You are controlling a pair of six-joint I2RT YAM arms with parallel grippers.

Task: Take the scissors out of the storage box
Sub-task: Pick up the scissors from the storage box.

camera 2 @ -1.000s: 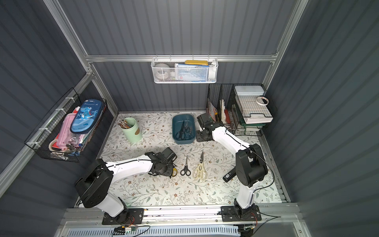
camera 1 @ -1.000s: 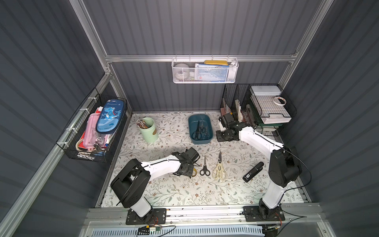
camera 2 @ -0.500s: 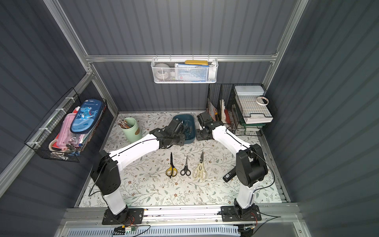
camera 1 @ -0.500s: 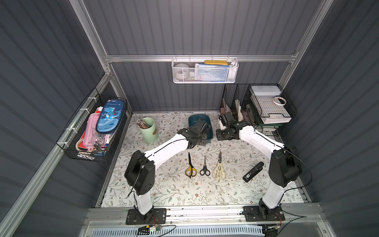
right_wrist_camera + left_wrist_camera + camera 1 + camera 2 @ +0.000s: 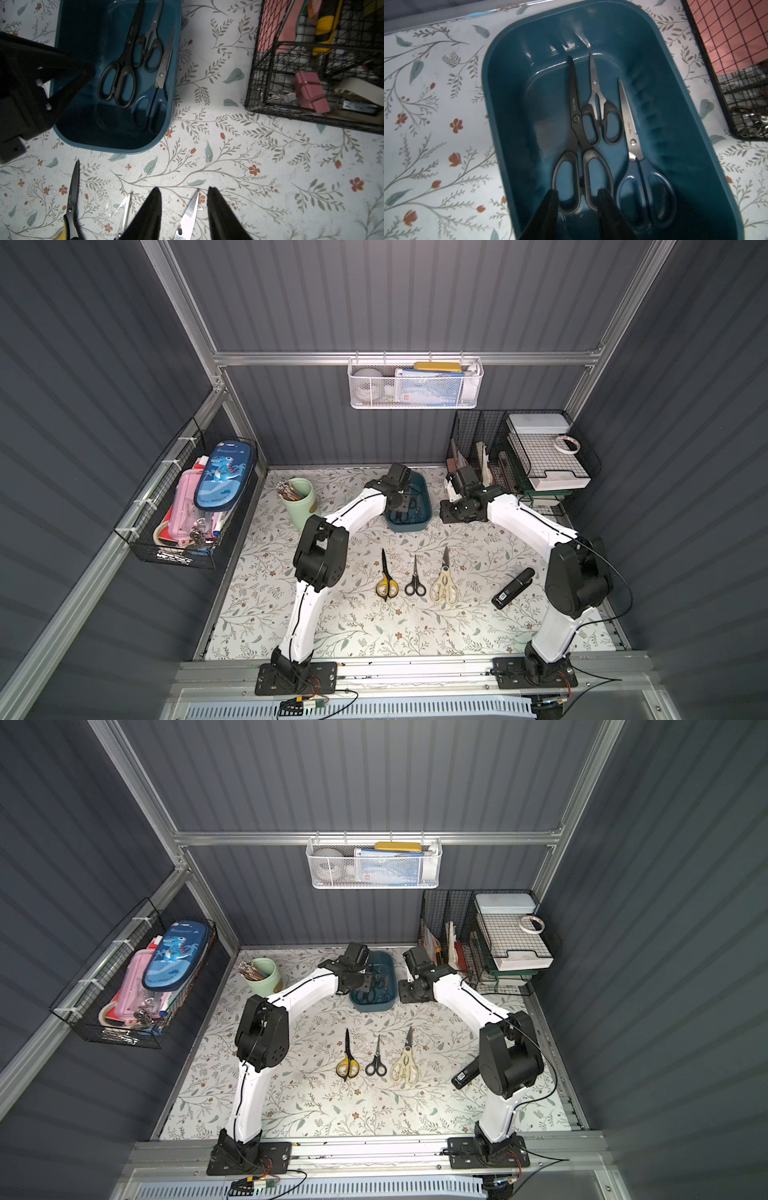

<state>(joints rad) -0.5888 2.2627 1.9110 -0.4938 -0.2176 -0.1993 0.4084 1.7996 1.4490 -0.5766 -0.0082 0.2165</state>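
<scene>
The dark teal storage box (image 5: 500,108) holds three scissors: a large black-handled pair (image 5: 577,133), a smaller black pair (image 5: 602,116) and a bluish-handled pair (image 5: 639,162). My left gripper (image 5: 578,192) hangs open just over the large pair's handle loops, gripping nothing. In both top views it sits over the box (image 5: 409,524) (image 5: 372,1006). Three more scissors lie on the mat in front: yellow-and-black (image 5: 386,578), small black (image 5: 414,580), cream shears (image 5: 444,583). My right gripper (image 5: 184,189) is open above the mat, right of the box, empty.
A black stapler-like bar (image 5: 513,588) lies at the front right. Black wire baskets (image 5: 523,456) stand at the back right, close to the right arm. A green pencil cup (image 5: 299,502) stands at the back left. A white mesh basket (image 5: 415,385) hangs on the rear wall.
My left arm has swung from the front of the mat back to the box, leaving the yellow-and-black pair on the mat. The right arm has not moved.
</scene>
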